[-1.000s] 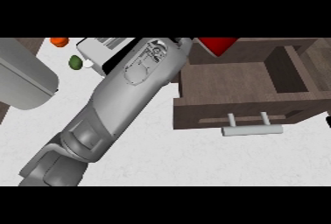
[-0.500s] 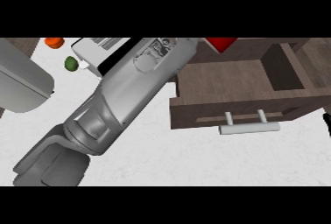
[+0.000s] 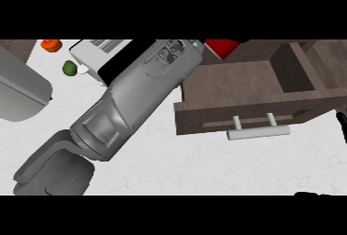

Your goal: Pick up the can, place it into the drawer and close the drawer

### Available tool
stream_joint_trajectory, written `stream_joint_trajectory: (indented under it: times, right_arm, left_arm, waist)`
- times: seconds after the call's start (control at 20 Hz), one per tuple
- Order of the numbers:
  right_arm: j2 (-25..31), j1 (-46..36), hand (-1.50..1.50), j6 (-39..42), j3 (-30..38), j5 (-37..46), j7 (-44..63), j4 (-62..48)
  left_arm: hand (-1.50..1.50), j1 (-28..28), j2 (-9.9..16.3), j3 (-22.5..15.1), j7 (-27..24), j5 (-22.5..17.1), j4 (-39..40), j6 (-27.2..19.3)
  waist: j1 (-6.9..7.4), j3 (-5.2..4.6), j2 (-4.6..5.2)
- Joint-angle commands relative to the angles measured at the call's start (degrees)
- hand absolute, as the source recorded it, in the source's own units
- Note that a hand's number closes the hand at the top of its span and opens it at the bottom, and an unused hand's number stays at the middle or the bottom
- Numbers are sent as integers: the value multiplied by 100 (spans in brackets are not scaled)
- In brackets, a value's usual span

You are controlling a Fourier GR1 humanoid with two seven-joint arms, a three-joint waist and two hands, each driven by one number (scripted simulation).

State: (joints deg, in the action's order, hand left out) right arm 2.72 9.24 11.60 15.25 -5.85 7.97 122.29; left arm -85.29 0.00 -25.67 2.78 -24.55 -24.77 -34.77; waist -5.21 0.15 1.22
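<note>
Since the earlier frame the grey forearm [image 3: 129, 105] has slid a little further toward the top edge, past the open drawer's [image 3: 237, 89] left wall. Its hand is hidden there, so I cannot tell its fingers. A red can [image 3: 222, 47] shows above the back of the drawer, held by the left hand. White counter [image 3: 203, 165] lies open below the handle [image 3: 259, 132].

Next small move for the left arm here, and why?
Probably ease the left forearm a little to bring the held red can, at the view's top edge, over the inside of the open drawer and put it down there. The forearm ends beside it, the left hand is out of view, and nothing shows in the drawer, so the placing seems not yet done.
</note>
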Motion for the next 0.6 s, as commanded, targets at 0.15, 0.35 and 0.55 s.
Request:
stream_joint_trajectory:
  times: [0.15, 0.35, 0.55]
  right_arm:
    - [44, -239, -150, -60, -27, -45, 209, 15]
    - [80, -400, -150, -92, 27, 111, -42, -326]
    - [-21, -290, -150, -97, -188, 256, -21, -114]
  left_arm:
    - [150, 14, 0, -482, -137, -203, 254, -181]
    - [150, 65, 0, -732, -290, -248, 266, -276]
    - [-150, 402, 0, -976, -381, -358, 220, -473]
  waist:
    - [-130, 2, 24]
    - [-156, 6, 45]
    - [-183, 2, 34]
